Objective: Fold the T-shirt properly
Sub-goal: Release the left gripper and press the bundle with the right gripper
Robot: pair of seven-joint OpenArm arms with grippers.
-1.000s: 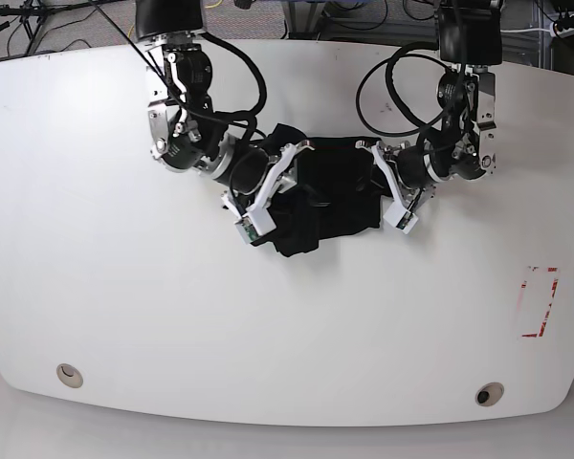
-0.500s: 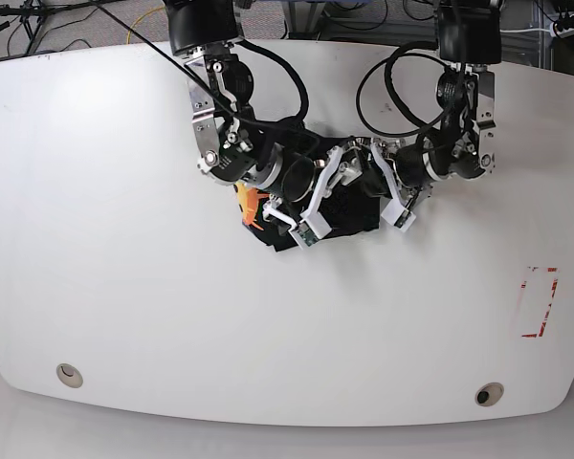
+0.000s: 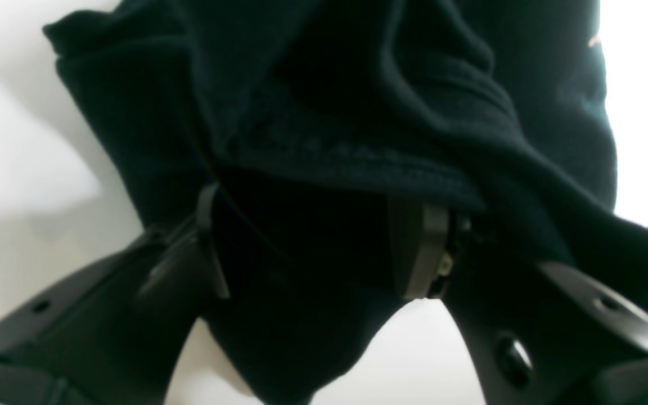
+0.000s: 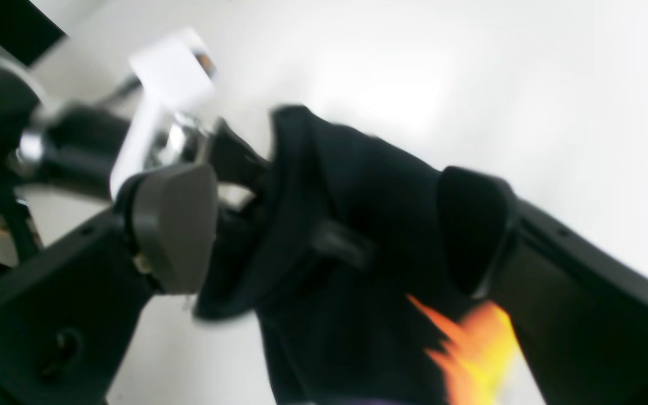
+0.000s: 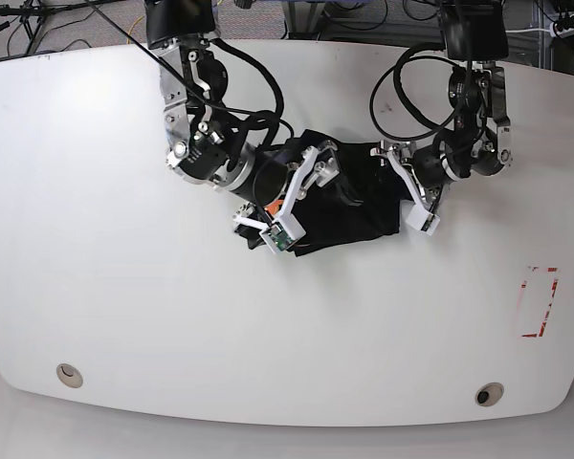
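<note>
The black T-shirt (image 5: 349,196) lies bunched in the middle of the white table (image 5: 124,287), between my two arms. A bit of its orange print (image 5: 275,206) peeks out beside the right wrist. My right gripper (image 5: 301,199) sits at the shirt's left side. In the right wrist view its jaws stand open around a raised fold of the T-shirt (image 4: 358,214), with the orange print (image 4: 470,349) below. My left gripper (image 5: 399,186) is at the shirt's right edge. In the left wrist view the left gripper (image 3: 315,247) is open, with T-shirt (image 3: 358,112) cloth loose between the jaws and draped over one finger.
A red-outlined rectangle (image 5: 539,301) is marked near the table's right edge. Two round holes (image 5: 69,374) (image 5: 489,393) sit near the front edge. Black cables loop off both arms at the back. Bare white tabletop surrounds the shirt.
Both grippers have opened. The right arm carried its side of the shirt over toward the middle and now sits back slightly left. The left gripper shifted a little right.
</note>
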